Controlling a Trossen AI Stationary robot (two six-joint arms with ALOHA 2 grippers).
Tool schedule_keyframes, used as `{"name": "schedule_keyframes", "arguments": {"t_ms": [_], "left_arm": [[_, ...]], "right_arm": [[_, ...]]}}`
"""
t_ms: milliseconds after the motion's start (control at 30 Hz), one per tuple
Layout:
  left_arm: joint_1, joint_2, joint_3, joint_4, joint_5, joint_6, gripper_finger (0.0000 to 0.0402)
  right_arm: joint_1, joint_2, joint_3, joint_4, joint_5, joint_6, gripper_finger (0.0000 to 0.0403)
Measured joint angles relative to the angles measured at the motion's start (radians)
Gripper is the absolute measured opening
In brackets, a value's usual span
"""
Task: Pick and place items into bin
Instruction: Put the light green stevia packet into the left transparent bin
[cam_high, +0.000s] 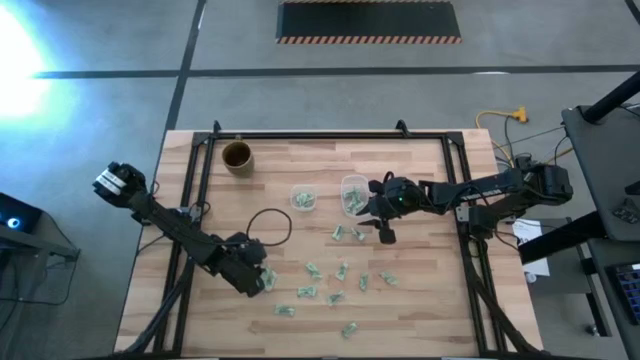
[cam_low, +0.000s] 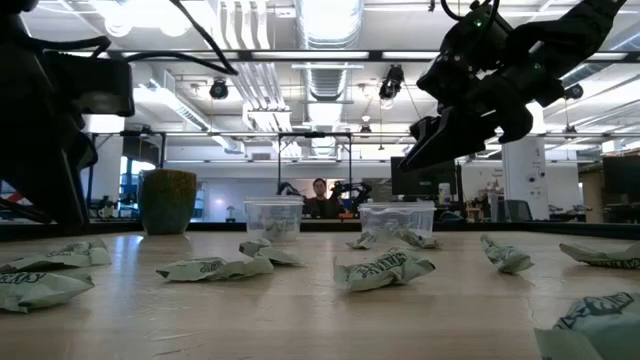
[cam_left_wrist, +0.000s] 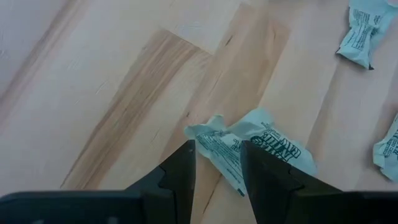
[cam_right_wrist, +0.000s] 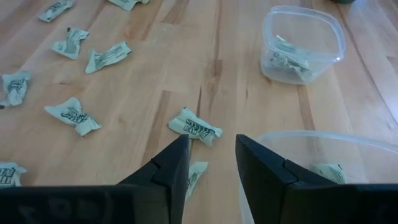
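Observation:
Several small green-and-white wrappers (cam_high: 340, 270) lie scattered on the wooden table, and a few more lie inside two clear tubs (cam_high: 304, 198) (cam_high: 352, 195). My left gripper (cam_high: 260, 280) is low at the near left of the scatter. It is open, with its fingers above one wrapper (cam_left_wrist: 231, 148) that lies flat on the wood. My right gripper (cam_high: 385, 230) hangs above the table beside the right tub (cam_right_wrist: 311, 140). It is open and empty, and loose wrappers (cam_right_wrist: 194, 127) lie below it. My left gripper (cam_left_wrist: 217, 146) comes down slanting from above, with its fingers above the wrapper's crumpled end (cam_left_wrist: 208, 138). The wrapper lies on the table below the fingers. They do not touch it yet.
A brown round cup (cam_high: 237, 156) stands near the far left corner. A black cable loop (cam_high: 268, 225) from my left arm arches above the table between the cup and my left gripper. Dark frame rails (cam_high: 200, 170) run along the table's sides. A person sits far behind the table (cam_low: 320, 200).

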Motion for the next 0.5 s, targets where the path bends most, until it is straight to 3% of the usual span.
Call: {"name": "schedule_keyframes", "arguments": {"t_ms": [167,500], "left_arm": [[0.000,0.028,-0.022,0.013,-0.020,-0.006,0.0109],[0.000,0.056,-0.057,0.190,-0.017,0.000,0.0109]], "right_arm": [[0.000,0.000,0.000,0.003,-0.002,-0.007,0.0123],[0.000,0.000,-0.004,0.016,-0.003,-0.011,0.0113]]}}
